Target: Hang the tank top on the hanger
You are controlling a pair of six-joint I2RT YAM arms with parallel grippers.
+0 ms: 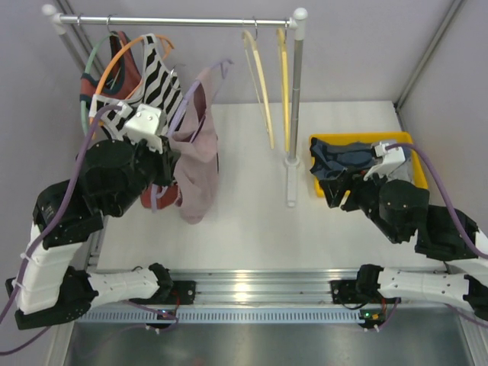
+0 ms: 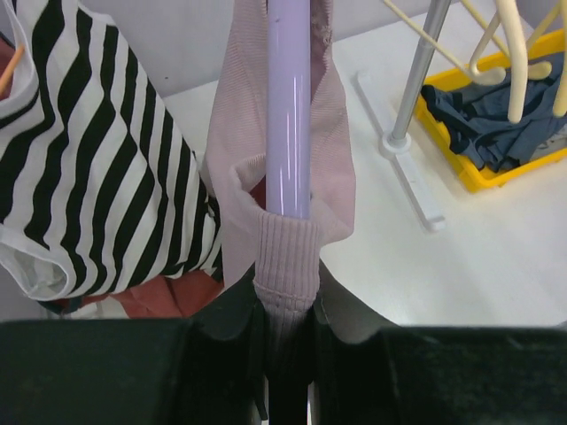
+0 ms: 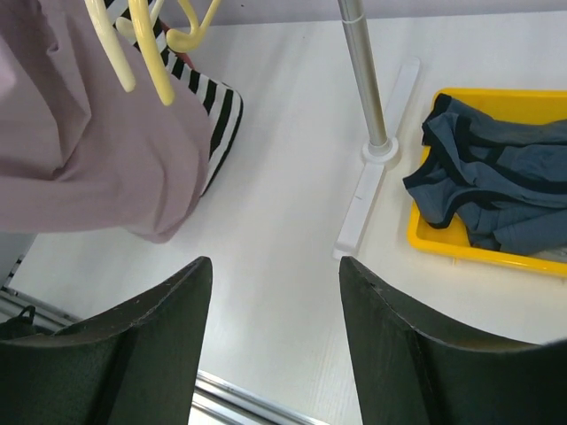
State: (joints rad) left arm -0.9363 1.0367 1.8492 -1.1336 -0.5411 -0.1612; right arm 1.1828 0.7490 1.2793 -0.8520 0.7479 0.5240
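Note:
The dusty pink tank top (image 1: 200,164) hangs from the lavender hanger (image 1: 191,93) at the left of the rack. My left gripper (image 1: 169,164) is at its left side. In the left wrist view the hanger's tube (image 2: 288,106) runs down into the ribbed pink strap (image 2: 285,257), and the left gripper (image 2: 285,305) is shut on that strap. My right gripper (image 1: 339,194) hovers near the yellow bin, away from the garment. It stands open (image 3: 275,274) with nothing between its fingers, and the tank top (image 3: 89,159) hangs to its far left.
A black-and-white striped top (image 1: 152,80) and a rust-red garment (image 1: 126,72) hang left of the tank top. Two pale yellow hangers (image 1: 263,84) hang from the rod (image 1: 175,21). The rack's post (image 1: 293,114) stands mid-table. A yellow bin (image 1: 404,141) holds a dark blue garment (image 1: 343,156).

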